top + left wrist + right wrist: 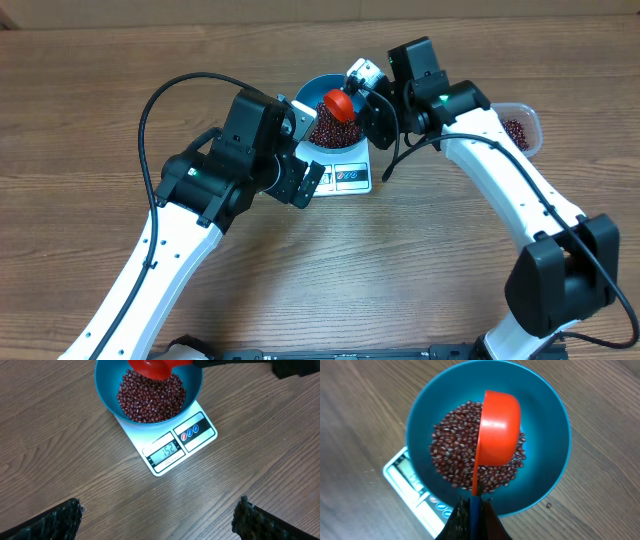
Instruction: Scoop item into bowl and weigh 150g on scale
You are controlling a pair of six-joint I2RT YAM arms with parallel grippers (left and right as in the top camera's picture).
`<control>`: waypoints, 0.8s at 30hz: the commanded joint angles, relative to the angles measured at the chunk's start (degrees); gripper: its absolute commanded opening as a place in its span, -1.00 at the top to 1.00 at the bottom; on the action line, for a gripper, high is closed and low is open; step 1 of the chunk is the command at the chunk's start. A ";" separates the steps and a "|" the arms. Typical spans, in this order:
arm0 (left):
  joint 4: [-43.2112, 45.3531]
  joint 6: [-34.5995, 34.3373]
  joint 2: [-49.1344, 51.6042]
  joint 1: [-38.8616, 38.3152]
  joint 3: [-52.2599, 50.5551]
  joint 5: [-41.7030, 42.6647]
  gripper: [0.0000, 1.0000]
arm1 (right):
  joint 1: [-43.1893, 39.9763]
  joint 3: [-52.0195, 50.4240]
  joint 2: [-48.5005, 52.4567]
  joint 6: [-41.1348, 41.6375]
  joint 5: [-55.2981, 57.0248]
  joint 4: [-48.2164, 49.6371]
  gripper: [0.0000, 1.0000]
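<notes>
The blue bowl (310,90) stands on the white scale (350,178) and holds a heap of red-brown beans (330,130). In the left wrist view the scale's display (169,451) reads 152. My right gripper (358,100) is shut on the handle of a red scoop (497,430), which hangs tipped on its side just over the beans (452,455) inside the bowl (545,435). My left gripper (160,520) is open and empty above bare table, in front of the scale (200,437); its fingertips (65,520) stand wide apart.
A clear plastic tub (520,128) with more beans sits at the right, behind the right arm. One stray bean (549,505) lies on the wooden table beside the bowl. Black cables loop over both arms.
</notes>
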 commanded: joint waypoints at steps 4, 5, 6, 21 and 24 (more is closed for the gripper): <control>0.20 -0.57 -0.04 0.22 -0.42 0.22 -0.99 | 0.85 1.33 1.81 -0.42 5.92 2.80 0.93; 0.20 -0.57 -0.04 0.22 -0.42 0.22 -0.99 | 0.85 1.33 2.10 -0.42 5.97 3.04 0.93; 0.20 -0.57 -0.04 0.22 -0.42 0.22 -0.99 | 0.85 1.33 2.73 -0.42 5.97 3.26 0.93; 0.20 -0.57 -0.04 0.22 -0.42 0.22 -0.99 | 2.12 1.33 5.97 0.28 5.86 1.66 0.93; 0.20 -0.57 -0.04 0.22 -0.42 0.22 -1.00 | 2.12 1.51 5.84 3.54 3.96 1.81 0.93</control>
